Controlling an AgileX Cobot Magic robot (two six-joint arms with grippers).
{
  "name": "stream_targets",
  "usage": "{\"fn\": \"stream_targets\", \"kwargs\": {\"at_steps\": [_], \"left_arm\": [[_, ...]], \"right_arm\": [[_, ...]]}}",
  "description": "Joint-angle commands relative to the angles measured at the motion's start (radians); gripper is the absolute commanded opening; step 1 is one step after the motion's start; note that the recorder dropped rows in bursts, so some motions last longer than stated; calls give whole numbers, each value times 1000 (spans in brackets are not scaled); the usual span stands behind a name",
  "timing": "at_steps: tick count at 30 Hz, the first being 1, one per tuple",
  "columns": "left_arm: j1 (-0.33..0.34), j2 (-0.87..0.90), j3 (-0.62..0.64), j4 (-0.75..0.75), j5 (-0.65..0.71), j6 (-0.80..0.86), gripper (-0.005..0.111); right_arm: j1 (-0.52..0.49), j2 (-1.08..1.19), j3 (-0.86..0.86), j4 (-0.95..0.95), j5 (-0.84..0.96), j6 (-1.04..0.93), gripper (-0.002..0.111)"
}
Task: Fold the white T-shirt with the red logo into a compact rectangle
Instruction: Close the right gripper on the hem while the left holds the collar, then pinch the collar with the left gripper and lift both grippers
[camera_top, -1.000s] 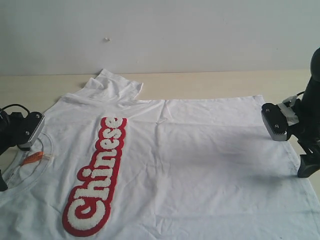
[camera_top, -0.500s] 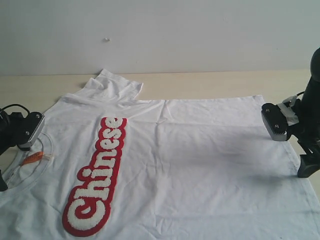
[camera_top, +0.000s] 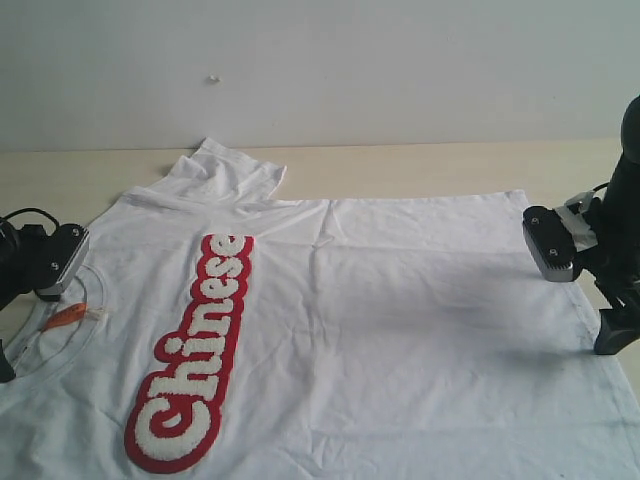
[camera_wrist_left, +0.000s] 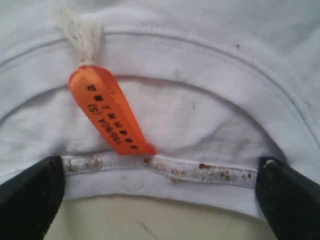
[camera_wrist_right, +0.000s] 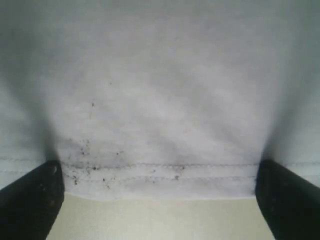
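The white T-shirt (camera_top: 400, 320) lies spread flat on the table, neck to the left and hem to the right. The red logo (camera_top: 195, 350) runs from side to side across its front. My left gripper (camera_top: 10, 330) sits at the collar. In the left wrist view the gripper (camera_wrist_left: 160, 170) is open, its dark fingers (camera_wrist_left: 30, 200) wide apart on either side of the stained collar seam, just short of the orange neck tag (camera_wrist_left: 110, 112). My right gripper (camera_top: 606, 305) is at the hem. There too the gripper (camera_wrist_right: 157, 172) is open, astride the stitched hem edge (camera_wrist_right: 160, 175).
One sleeve (camera_top: 225, 170) is bunched toward the far side of the shirt. Bare beige table (camera_top: 420, 165) shows beyond the shirt up to a white wall, and under both grippers' jaws. The shirt's near part runs out of the exterior view.
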Motion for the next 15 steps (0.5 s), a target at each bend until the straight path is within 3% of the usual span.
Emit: {"fn": "stream_targets", "kwargs": {"at_steps": [1,7,9,10,13,15], "left_arm": [[2,51,18,-8,-142,3,105],[2,51,18,-15,-133,-21,105],[2,51,21,-15,-133,-21,98],[2,51,24,-15,-133,-21,91],[0,51,36,-15,-146,-15,55],[0,51,38,-15,-156,-16,18]], "right_arm": [[-3,24,2,20,-29,-3,105],[-3,24,2,20,-29,-3,105],[-3,24,2,20,-29,-3,105],[-3,24,2,20,-29,-3,105],[-3,24,2,20,-29,-3,105],[-3,24,2,20,-29,-3,105]]}}
